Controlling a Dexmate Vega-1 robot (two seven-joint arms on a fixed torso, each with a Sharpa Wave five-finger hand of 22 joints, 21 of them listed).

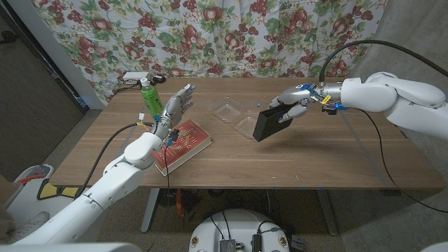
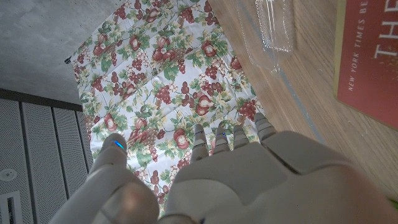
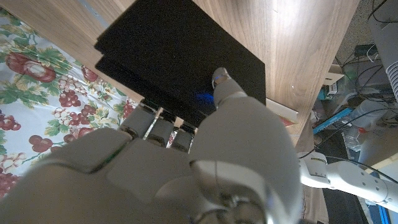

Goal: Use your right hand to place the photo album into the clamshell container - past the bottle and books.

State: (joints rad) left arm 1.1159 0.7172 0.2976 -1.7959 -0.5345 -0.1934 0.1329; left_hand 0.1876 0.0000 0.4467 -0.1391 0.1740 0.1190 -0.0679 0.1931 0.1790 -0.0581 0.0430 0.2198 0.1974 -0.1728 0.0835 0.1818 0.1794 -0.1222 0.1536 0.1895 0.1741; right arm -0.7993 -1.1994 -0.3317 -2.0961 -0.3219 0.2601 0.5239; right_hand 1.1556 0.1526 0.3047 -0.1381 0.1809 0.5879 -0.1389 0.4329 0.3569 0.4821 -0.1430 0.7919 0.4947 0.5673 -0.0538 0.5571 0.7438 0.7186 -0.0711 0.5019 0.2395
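My right hand (image 1: 292, 103) grips a black photo album (image 1: 271, 123) by its upper edge and holds it tilted above the table, just right of the clear clamshell container (image 1: 236, 117). In the right wrist view the album (image 3: 180, 62) hangs beyond my right hand (image 3: 186, 162), whose fingers wrap its near edge. The clamshell lies open on the table centre; its clear plastic (image 2: 270, 28) also shows in the left wrist view. My left hand (image 1: 175, 112) stands open above the red book (image 1: 183, 143), fingers spread, holding nothing.
A green bottle (image 1: 150, 99) stands at the table's back left, next to my left hand. The red book (image 2: 368, 59) lies front left. A floral curtain (image 1: 231, 35) hangs behind the wooden table (image 1: 336, 161). A white power strip (image 1: 134, 77) sits at the back left corner.
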